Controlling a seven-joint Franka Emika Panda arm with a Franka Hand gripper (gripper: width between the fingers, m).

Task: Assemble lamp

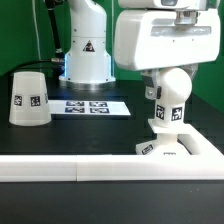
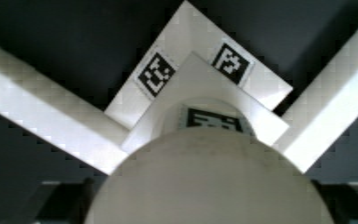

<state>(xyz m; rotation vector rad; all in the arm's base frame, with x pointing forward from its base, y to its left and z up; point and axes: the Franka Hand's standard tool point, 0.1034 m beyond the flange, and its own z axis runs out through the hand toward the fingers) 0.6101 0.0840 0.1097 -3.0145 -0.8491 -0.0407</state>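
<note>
Reaches down from above at the exterior view's right, with the white gripper (image 1: 168,88) pointing straight down and its bulky housing held level. Spreads the fingers (image 2: 60,205) wide, one on each side of the bulb (image 1: 172,102), close along its flanks; pressing or merely beside, cannot be told. Rooted in the upright white robot column (image 1: 86,45) further back, toward the exterior view's left.

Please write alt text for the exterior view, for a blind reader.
A white bulb stands on the base at the exterior view's right, the tool directly over it. The shade sits apart at that view's left, beside the marker board.
</note>
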